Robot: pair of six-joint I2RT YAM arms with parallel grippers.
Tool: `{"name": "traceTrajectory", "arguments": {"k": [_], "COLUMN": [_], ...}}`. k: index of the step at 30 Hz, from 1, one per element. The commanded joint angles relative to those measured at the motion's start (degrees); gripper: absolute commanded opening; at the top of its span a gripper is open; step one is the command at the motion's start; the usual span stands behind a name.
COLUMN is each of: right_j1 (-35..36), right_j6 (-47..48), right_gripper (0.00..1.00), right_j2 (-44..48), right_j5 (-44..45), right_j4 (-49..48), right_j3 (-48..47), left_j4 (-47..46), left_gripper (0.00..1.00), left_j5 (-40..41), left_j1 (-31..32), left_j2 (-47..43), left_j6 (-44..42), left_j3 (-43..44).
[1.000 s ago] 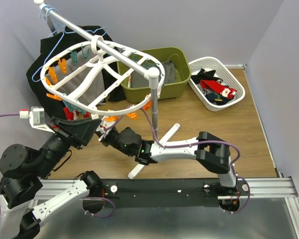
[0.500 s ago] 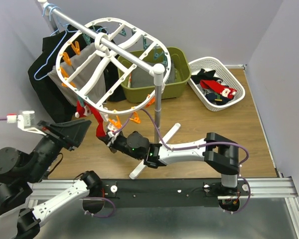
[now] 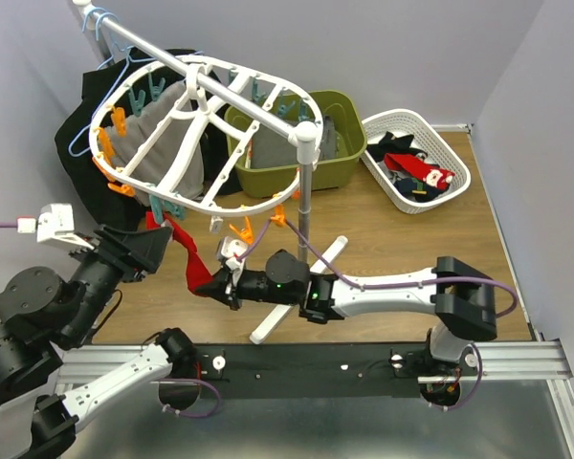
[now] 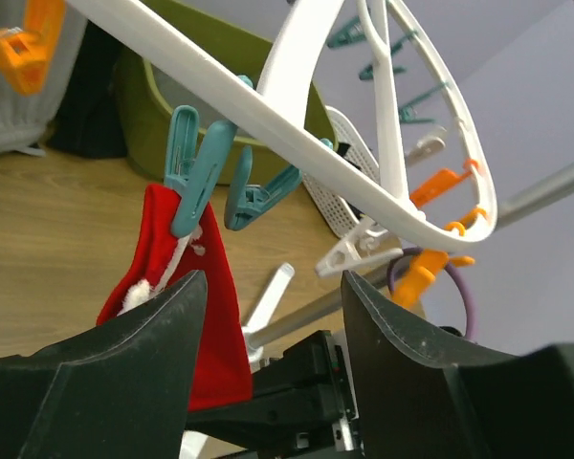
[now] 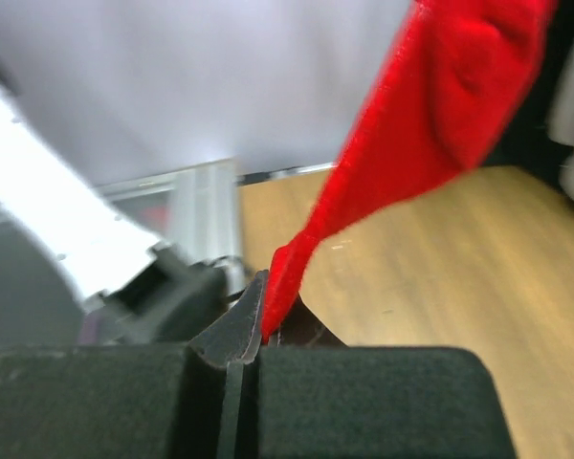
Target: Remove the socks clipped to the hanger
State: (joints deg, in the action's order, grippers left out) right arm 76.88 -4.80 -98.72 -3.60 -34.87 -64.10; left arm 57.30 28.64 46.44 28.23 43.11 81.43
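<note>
while the red sock (image 3: 185,249) hangs from a teal peg (image 4: 196,172) at the 7 o'clock edge of the white hanger (image 4: 268,120), the right gripper (image 5: 258,330) has its jaws pinched tight on the sock's lower tip, the cloth stretched taut toward 5 o'clock. the left gripper (image 4: 268,287) sits at the sock's 9 o'clock side, jaws spread wide and gripping nothing, pointing up at the peg.

Olive-green bin (image 3: 340,167) sits on the wooden floor (image 3: 411,253) by the back wall. White lattice basket (image 3: 408,116) just beside it, to its right. Black garment (image 3: 77,167) and grey cloth (image 3: 167,107) hang from a metal rail (image 3: 153,48) at left.
</note>
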Motion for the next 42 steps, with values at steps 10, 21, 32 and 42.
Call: {"name": "traceTrajectory", "arguments": {"k": [10, 21, 32, 42], "right_j1": [-0.24, -0.33, -0.24, -0.33], "right_j6": [-6.54, -9.00, -9.09, -9.00], "right_gripper": [0.01, 0.01, 0.01, 0.01], "right_j2": [9.42, 11.26, 13.46, 13.38], "right_j5": [-18.20, -21.28, -19.96, -20.05], "right_j4": [5.61, 4.46, 4.20, 4.46], "right_j3": [2.75, 4.06, 6.18, 6.26], "left_j4": [-4.39, -14.57, -20.39, -20.46], "left_gripper": [0.67, 0.52, 0.63, 0.61], "left_j5": [-5.53, -2.45, -2.19, -1.39], "left_j1": [1.38, 1.55, 1.55, 1.55], "left_j2": [-1.51, -1.78, 2.44, 5.17], "left_j6": [10.94, 5.85, -4.53, -8.13], "left_j3": [-1.88, -9.44, -9.89, -9.79]}}
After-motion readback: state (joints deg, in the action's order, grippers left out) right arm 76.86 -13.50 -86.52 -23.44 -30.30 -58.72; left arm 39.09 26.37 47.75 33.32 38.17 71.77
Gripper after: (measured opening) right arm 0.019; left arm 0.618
